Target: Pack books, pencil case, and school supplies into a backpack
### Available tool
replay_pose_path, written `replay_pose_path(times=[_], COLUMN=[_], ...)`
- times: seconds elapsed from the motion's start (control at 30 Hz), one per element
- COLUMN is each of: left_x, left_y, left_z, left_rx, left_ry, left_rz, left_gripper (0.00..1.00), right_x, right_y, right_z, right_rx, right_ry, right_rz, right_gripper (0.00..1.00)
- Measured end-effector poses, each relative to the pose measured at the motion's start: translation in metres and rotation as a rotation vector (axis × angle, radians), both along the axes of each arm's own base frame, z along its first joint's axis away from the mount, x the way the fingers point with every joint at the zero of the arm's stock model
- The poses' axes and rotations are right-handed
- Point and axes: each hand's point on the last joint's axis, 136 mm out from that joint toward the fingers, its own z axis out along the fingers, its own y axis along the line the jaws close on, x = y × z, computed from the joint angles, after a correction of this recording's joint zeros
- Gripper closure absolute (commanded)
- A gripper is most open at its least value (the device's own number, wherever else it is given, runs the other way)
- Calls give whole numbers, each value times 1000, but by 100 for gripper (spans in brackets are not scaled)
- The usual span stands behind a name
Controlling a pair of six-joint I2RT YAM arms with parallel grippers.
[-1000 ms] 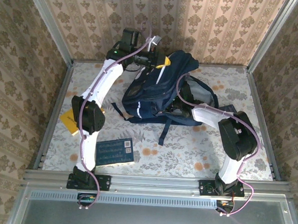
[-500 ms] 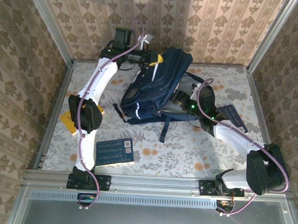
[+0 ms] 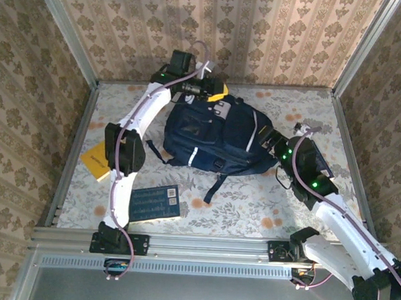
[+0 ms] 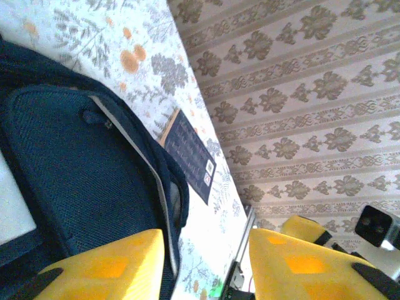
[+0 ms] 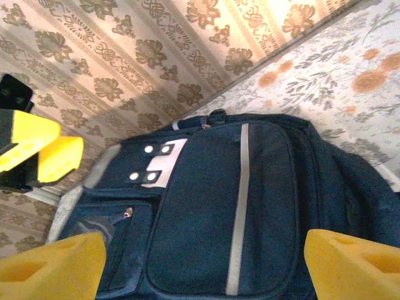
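The navy backpack (image 3: 208,133) lies flat in the middle of the table, front side up, with its white stripe (image 5: 239,187) and grey patch (image 5: 159,164) showing. My left gripper (image 3: 217,92) is open at the bag's far top edge, one yellow finger (image 4: 106,265) over the fabric (image 4: 69,162). My right gripper (image 3: 263,136) is open at the bag's right side, looking across its front (image 5: 206,200). The blue book (image 3: 154,203) lies near the front left, the yellow book (image 3: 94,161) at the left edge, the dark navy book (image 4: 190,153) to the right of the bag. Pencil case and small packs are out of view.
Patterned walls and a metal frame (image 3: 76,143) close in the table on three sides. A dark strap (image 3: 215,184) trails from the bag toward the front. Bare tablecloth (image 3: 251,210) stretches along the front between the arm bases.
The backpack has gone from gaping open to lying flat, front up. My right arm has pulled back to the right. My left gripper has shifted right along the bag's top.
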Motion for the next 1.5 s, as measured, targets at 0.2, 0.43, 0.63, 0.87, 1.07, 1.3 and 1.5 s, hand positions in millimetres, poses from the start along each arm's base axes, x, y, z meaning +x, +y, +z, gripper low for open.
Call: replay_pose_path(times=[0.2, 0.43, 0.63, 0.87, 1.07, 1.3, 1.5], left_x=[-27, -109, -137, -212, -243, -275, -274], left_y=[31, 131, 234, 298, 324, 322, 292], left_z=[-45, 10, -83, -158, -184, -225, -232], left_rx=[200, 309, 377, 634, 826, 998, 911], left_ry=[36, -211, 40, 307, 452, 626, 662], left_rz=[112, 401, 709, 909, 959, 832, 703], left_gripper=[54, 2, 0, 0, 0, 0, 0], right_x=[-13, -46, -61, -82, -89, -92, -104], right_y=[21, 112, 163, 222, 243, 283, 284], right_z=[-10, -17, -32, -67, -82, -101, -139], right_rx=[-90, -395, -595, -776, -739, -594, -562], right_ry=[16, -19, -36, -19, 33, 167, 331], right_rz=[131, 517, 697, 886, 1005, 1197, 1264], right_gripper=[19, 17, 13, 8, 11, 23, 30])
